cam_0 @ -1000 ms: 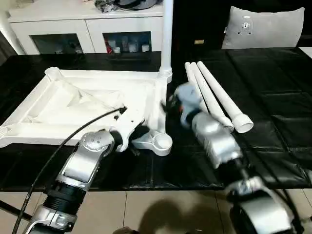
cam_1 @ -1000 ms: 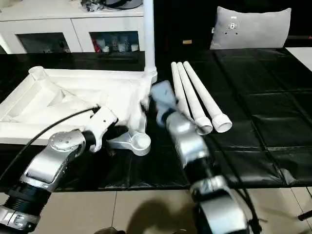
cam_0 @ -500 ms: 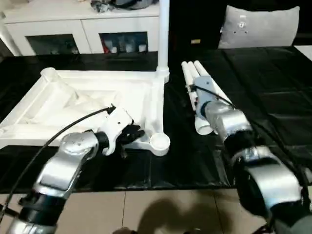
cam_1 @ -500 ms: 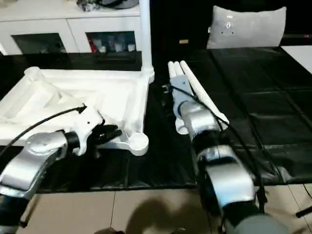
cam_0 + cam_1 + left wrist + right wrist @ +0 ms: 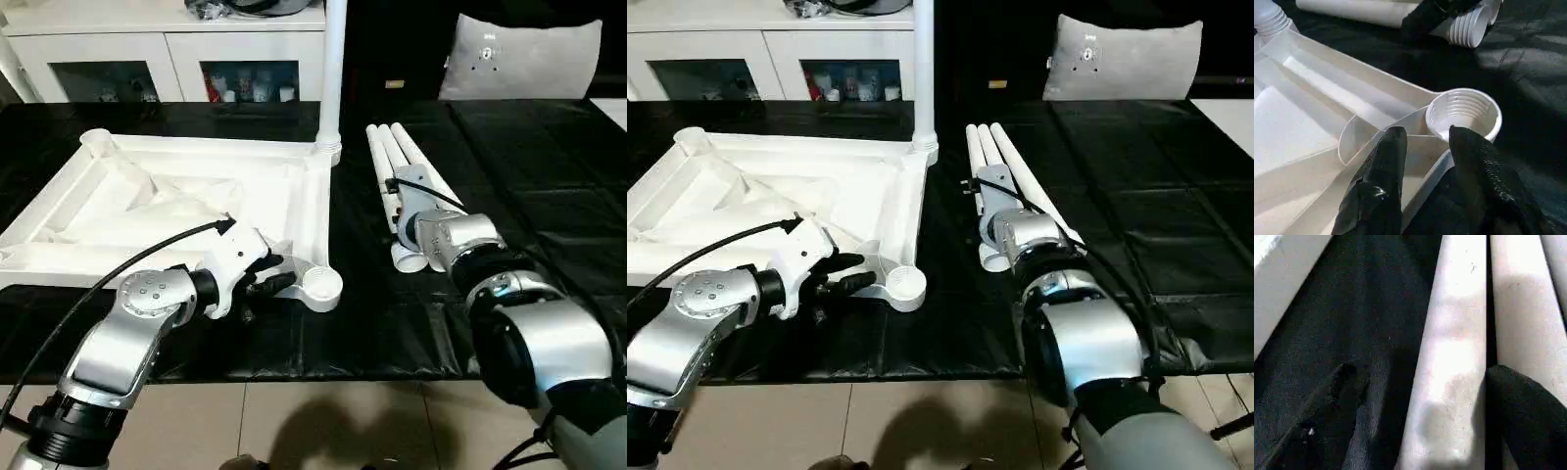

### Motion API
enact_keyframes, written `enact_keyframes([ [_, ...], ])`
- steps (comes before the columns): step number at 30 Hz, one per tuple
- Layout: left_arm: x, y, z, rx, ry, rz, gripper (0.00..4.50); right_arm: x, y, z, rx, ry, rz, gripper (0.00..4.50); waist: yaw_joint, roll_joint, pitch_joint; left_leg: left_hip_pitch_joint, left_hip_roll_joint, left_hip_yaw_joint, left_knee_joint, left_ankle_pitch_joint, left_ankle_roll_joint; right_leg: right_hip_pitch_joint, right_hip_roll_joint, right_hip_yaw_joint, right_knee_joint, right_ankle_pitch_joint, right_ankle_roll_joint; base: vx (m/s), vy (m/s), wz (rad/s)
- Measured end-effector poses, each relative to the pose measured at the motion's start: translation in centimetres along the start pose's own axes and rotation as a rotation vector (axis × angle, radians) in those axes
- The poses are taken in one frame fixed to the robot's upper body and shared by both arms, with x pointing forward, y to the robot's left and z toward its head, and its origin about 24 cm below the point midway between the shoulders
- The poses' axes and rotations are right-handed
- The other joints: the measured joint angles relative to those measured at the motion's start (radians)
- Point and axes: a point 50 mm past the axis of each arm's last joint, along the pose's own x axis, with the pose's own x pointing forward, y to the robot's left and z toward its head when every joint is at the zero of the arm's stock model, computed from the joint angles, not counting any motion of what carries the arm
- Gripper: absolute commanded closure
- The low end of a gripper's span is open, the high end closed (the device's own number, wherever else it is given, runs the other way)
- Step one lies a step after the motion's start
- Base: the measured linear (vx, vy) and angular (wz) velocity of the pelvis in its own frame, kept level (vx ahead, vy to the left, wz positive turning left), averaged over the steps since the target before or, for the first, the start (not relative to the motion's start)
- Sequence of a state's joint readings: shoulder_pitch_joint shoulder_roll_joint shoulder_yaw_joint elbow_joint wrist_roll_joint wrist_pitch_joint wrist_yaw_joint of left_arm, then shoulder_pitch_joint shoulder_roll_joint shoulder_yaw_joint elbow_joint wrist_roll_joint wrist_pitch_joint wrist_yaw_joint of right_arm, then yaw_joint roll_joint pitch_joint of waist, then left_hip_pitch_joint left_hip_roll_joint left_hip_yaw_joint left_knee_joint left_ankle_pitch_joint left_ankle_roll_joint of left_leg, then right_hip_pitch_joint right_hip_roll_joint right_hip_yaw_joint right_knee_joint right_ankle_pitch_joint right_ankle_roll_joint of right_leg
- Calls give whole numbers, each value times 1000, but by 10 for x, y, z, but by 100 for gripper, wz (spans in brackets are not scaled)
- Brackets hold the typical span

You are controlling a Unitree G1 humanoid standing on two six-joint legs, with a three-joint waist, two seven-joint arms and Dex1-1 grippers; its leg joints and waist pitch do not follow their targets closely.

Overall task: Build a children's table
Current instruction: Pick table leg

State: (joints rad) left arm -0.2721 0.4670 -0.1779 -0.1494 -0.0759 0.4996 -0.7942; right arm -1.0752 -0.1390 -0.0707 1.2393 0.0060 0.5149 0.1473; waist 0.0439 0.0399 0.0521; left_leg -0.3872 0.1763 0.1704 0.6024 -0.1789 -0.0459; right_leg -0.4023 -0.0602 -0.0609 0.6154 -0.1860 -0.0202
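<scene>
No legible text, number or brand is found on any item in view. The grey cushion [image 5: 519, 57] at the far side carries a small pale emblem, too small to read. The items behind the glass doors of the white cabinet [image 5: 167, 49] show no readable labels.

Black quilted mat [image 5: 549, 196] covers work surface. White cabinet [image 5: 176, 54] behind, glass doors, small items on shelves inside (too small to identify). Grey cushion [image 5: 519, 59] at far right. Beige tiled floor [image 5: 323, 421] in front.
</scene>
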Motion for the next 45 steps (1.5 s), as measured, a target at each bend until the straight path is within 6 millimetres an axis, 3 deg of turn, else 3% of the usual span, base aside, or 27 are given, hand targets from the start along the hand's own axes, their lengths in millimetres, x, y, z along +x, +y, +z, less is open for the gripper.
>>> enact_keyframes([
  [6, -2, -9, -5, -18, 23, -55, 283, -2, -6, -1, 10, 52, 15, 119, 5, 0, 0, 0, 0, 0, 0, 0, 0, 0, 0, 0, 1, 0, 0, 0, 0, 0],
  [21, -3, -8, -5, -30, 29, -75, 283, -5, -12, -5, 28, 104, 58, 245, 15, -2, -1, 2, 0, 0, 1, 0, 0, 1, 0, 0, 2, 0, 0, 0, 0, 0],
  [34, -2, -8, -3, -23, 24, -66, 283, -5, -15, -5, 96, 92, 71, 263, 14, -3, -1, 1, 0, 0, 1, 0, 0, 1, 0, 0, 2, 0, 0, 0, 0, 0],
  [41, 3, -8, 3, -26, -31, -15, 283, -5, -18, 2, 285, -19, 51, 263, 14, -3, 0, -1, 0, 1, 1, 0, 0, -1, 0, 0, 2, 0, 0, 0, 0, 0],
  [45, 8, -1, 14, -19, -105, 46, 283, -12, -21, 35, 374, -350, 93, 263, 15, 2, 2, -2, 0, 1, 2, 0, 0, -2, 0, 0, 2, 0, 0, 0, 0, 0],
])
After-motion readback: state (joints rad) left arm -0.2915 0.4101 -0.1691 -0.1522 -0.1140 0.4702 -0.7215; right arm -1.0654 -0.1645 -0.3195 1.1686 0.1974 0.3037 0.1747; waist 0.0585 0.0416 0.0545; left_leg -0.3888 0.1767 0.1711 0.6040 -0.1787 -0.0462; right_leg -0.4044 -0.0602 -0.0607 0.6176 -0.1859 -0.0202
